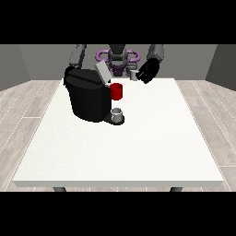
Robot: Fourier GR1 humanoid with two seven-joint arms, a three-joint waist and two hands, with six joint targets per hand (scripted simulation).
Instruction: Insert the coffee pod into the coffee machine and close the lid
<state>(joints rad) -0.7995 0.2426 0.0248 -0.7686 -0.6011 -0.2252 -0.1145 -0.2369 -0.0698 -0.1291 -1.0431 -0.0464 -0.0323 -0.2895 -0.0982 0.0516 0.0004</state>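
Observation:
The black coffee machine (87,99) stands on the left half of the white table (138,147), its grey lid (102,71) tilted up and open. A small grey coffee pod (133,75) hangs in the air over the table's far edge, to the right of the lid. The black hand at the view's right (148,71) is shut on this pod. At the machine's upper left corner sits the hand at the view's left (70,70), merging with the black body.
A red pod holder juts out at the right of the machine's top. A grey cup (117,115) sits on the machine's front tray. The robot's torso (118,57) is behind the table's far edge.

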